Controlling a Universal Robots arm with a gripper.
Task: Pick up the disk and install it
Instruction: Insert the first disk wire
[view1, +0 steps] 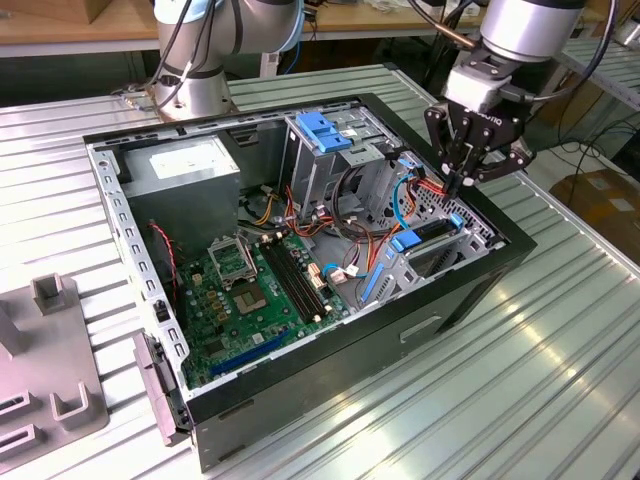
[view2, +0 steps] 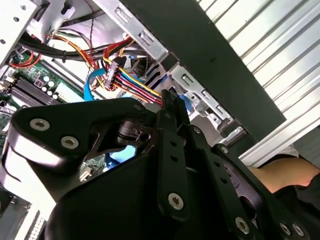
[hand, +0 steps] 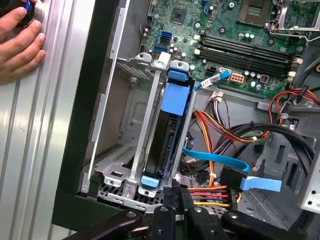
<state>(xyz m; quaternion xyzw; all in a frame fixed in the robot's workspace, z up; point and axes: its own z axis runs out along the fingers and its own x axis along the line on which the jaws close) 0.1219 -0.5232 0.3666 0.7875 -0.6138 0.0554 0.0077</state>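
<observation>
The disk (hand: 165, 135) is a flat dark drive in a carrier with bright blue plastic ends. It stands on edge in a slot of the metal drive bay (hand: 125, 130), at the corner of the open computer case (view1: 400, 340). In the first wrist view its dark body runs between two blue end pieces, the larger one toward the motherboard (hand: 240, 30). In the exterior view the disk (view1: 432, 232) appears as a dark slab with blue trim just below my gripper (view1: 455, 183).

My gripper holds something thin; its two black fingers are nearly together. In both wrist views the tips (hand: 175, 192) (view2: 170, 102) hang just beside the smaller blue end of the carrier. I cannot tell whether they touch it.

Surroundings:
- A bundle of red, yellow and orange wires (hand: 215, 127) runs close along the disk's open side.
- A flat blue cable (hand: 215, 160) crosses near the fingertips and ends at a black connector (hand: 235, 177).
- A blue latch (view1: 325, 130) sits atop the taller drive cage, well apart from the disk.
- A grey box with a white label (view1: 185, 165) occupies the far corner of the case.
- A person's hand (hand: 17, 42) rests on the ribbed metal table (view1: 560, 380), outside the case wall.
</observation>
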